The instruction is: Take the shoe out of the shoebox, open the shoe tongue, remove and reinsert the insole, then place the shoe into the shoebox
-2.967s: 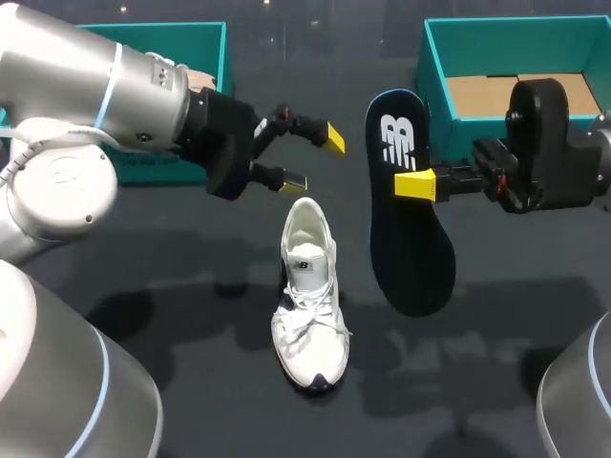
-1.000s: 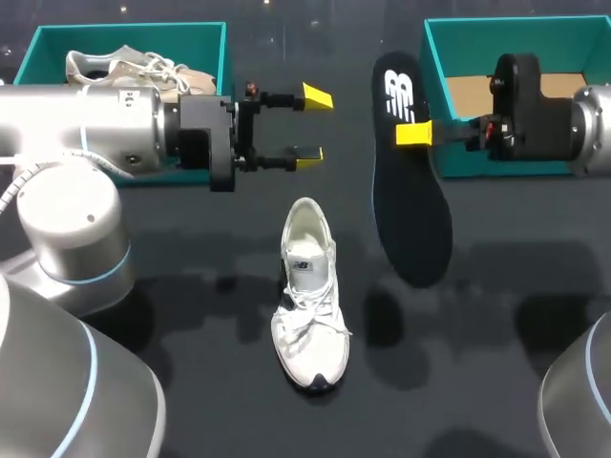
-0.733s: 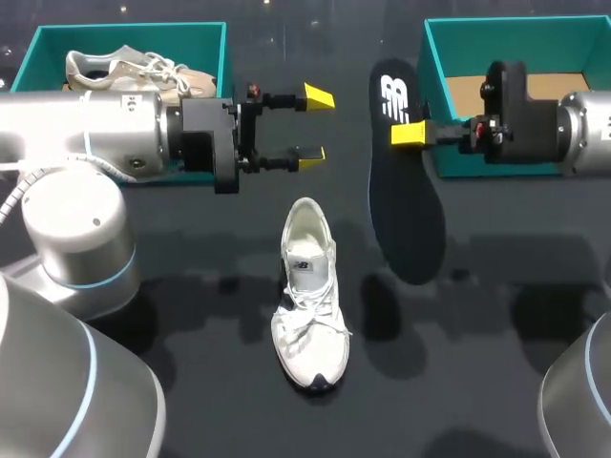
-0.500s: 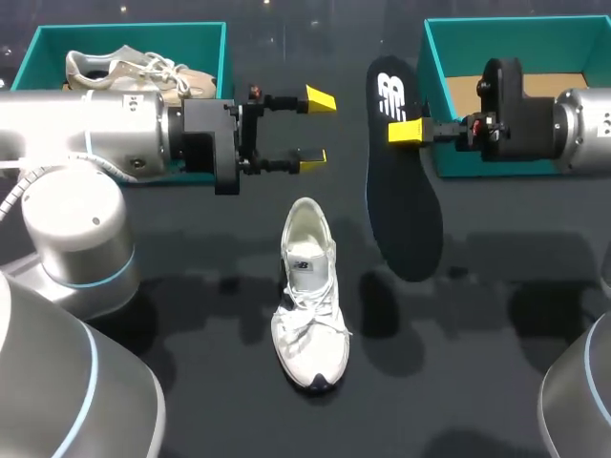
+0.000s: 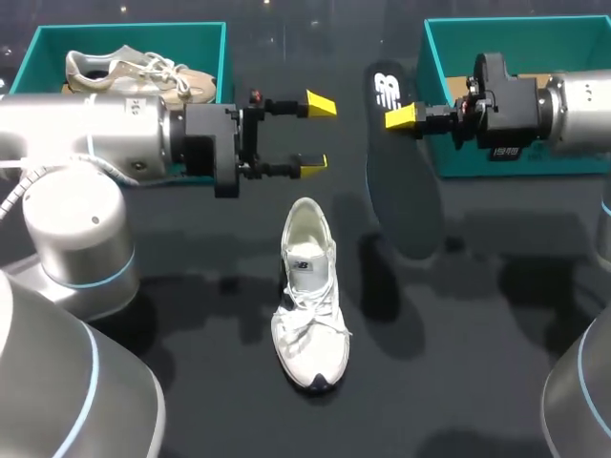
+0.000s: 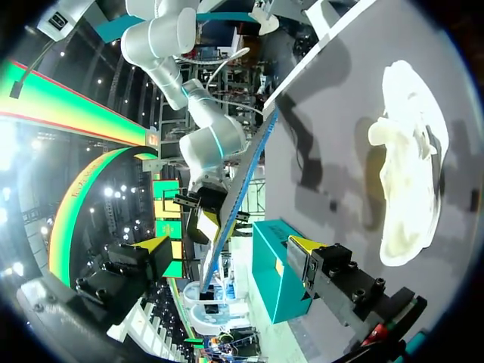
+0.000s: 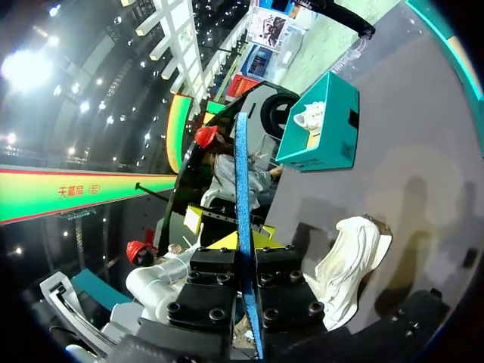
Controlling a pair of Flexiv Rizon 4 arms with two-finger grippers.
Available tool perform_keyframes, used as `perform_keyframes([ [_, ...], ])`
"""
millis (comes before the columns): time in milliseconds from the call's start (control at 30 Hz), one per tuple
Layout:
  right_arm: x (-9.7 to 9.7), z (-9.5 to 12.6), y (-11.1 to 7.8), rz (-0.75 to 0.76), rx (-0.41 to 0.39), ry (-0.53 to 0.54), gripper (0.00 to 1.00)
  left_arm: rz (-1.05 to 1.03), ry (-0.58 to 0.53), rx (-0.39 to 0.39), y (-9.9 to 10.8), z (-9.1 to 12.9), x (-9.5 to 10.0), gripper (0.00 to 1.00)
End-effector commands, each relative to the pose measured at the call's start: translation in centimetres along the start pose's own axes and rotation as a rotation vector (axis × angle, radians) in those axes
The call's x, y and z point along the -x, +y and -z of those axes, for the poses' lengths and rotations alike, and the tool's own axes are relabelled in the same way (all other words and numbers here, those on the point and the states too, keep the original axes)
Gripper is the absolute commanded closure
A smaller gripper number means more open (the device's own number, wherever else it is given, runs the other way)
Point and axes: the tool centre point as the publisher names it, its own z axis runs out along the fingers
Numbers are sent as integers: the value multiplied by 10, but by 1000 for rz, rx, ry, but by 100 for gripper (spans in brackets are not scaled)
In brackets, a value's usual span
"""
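Note:
A white shoe [image 5: 307, 286] lies on the black table, toe toward the front edge, its opening facing up. My right gripper [image 5: 401, 118] is shut on a dark insole [image 5: 403, 196], which hangs in the air right of the shoe, heel end up. In the right wrist view the insole [image 7: 242, 189] stands edge-on between the fingers of that gripper [image 7: 246, 249], with the shoe [image 7: 348, 265] beside and below. My left gripper [image 5: 318, 134] hovers open behind the shoe, holding nothing. Its wrist view shows the gripper [image 6: 231, 257], the shoe [image 6: 412, 174] and the insole [image 6: 240, 193] edge-on ahead.
A teal box [image 5: 215, 48] at the back left holds a second pale shoe [image 5: 134, 69]. The teal shoebox [image 5: 434, 57] at the back right shows a bare cardboard floor behind my right arm.
My right arm has carried the insole a little left and toward the back, turning it more edge-on. The left gripper has stayed open, almost in place. The shoe has not moved.

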Motion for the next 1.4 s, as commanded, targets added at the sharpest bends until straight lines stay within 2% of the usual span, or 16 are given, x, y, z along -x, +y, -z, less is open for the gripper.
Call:
perform_keyframes([
  [33, 2, -3, 6, -2, -27, -2, 100, -1, 2, -5, 1, 2, 1, 0],
  [133, 2, -3, 6, -2, -27, -2, 100, -1, 2, -5, 1, 2, 1, 0],
  [233, 2, -3, 6, -2, -27, -2, 100, 4, -3, -9, -3, -8, -3, 0],
  [300, 8, -11, 12, -64, -62, -5, 100, -6, 4, -4, -4, -16, -6, 0],
  [400, 14, -21, 21, -146, -73, -6, 100, -5, 10, -1, -3, -25, -9, 0],
  [533, 27, -27, 27, -272, -43, -35, 100, 30, 32, 6, 0, -37, -12, 0],
  [900, 27, -27, 27, -272, -43, -35, 100, 34, 32, 5, -1, -39, -13, 0],
  [1067, 38, -41, 37, -365, -50, -30, 100, 43, 23, 4, 0, -46, -16, 0],
  [1100, 40, -43, 38, -386, -52, -23, 100, 44, 22, 5, 1, -47, -16, 1],
  [1167, 43, -46, 40, -417, -50, -18, 100, 46, 22, 9, 3, -49, -17, 10],
  [1267, 47, -47, 41, -442, -38, -13, 100, 53, 21, 19, 7, -51, -18, 29],
  [1400, 47, -47, 45, -435, -29, -9, 100, 66, 23, 29, 11, -54, -21, 37],
])
